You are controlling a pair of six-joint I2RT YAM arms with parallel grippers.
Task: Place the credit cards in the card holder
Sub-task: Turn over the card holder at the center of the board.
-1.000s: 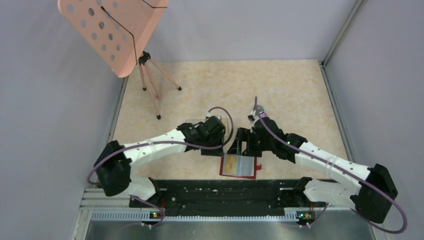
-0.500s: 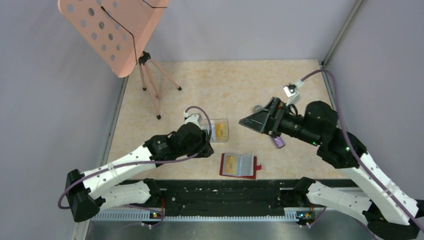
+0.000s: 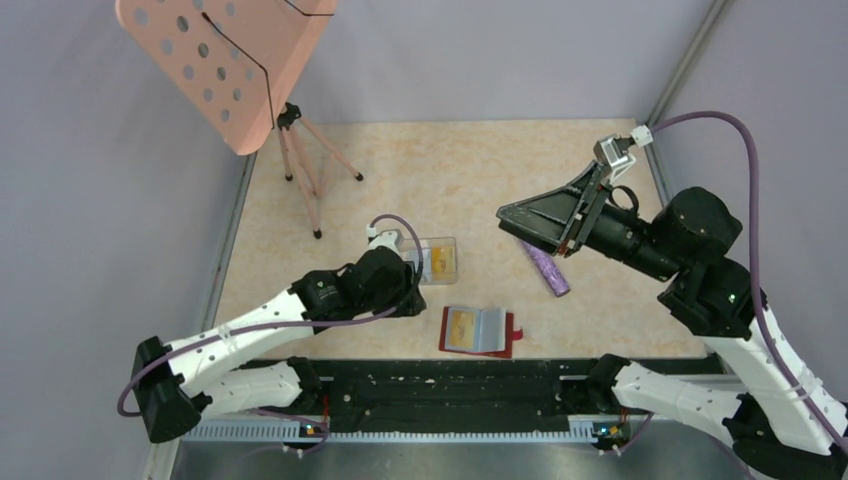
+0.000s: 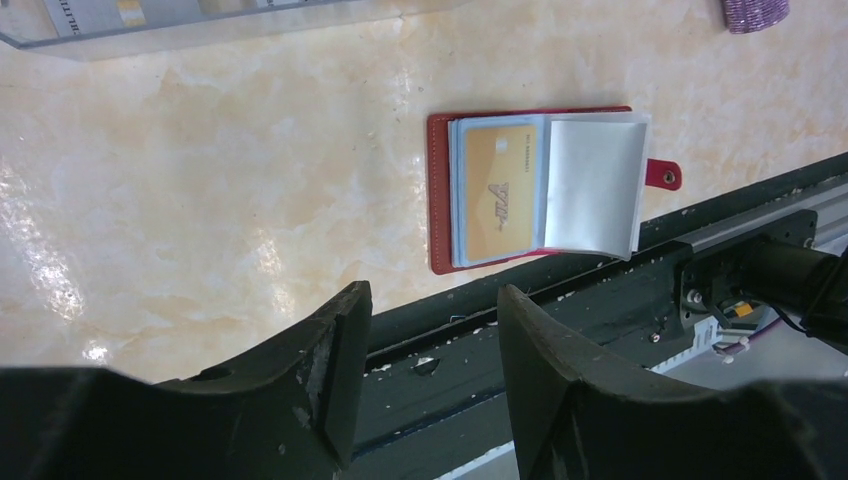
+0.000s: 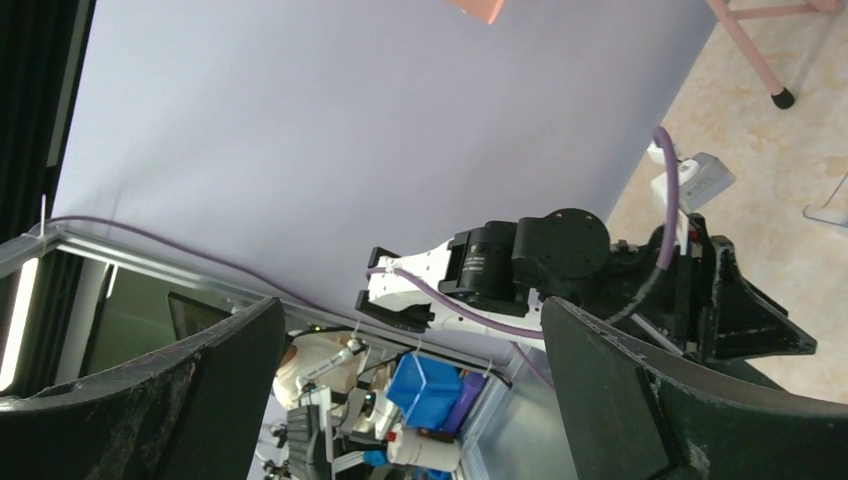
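Observation:
The red card holder lies open near the table's front edge. A yellow-orange credit card sits in its left sleeve; the clear sleeve beside it looks bare. More credit cards lie in a clear box behind the holder. My left gripper hovers to the left of the holder, open, with nothing between its fingers. My right gripper is raised above the table's right half, wide open, holding nothing.
A purple cylinder lies right of the box. A pink perforated stand on a tripod fills the back left. A black rail runs along the near edge. Grey walls close the left, back and right.
My right arm has lifted and swung back to the right, its jaws opening wide, uncovering the purple cylinder. My left arm drew back slightly leftward, then slowed almost to a stop.

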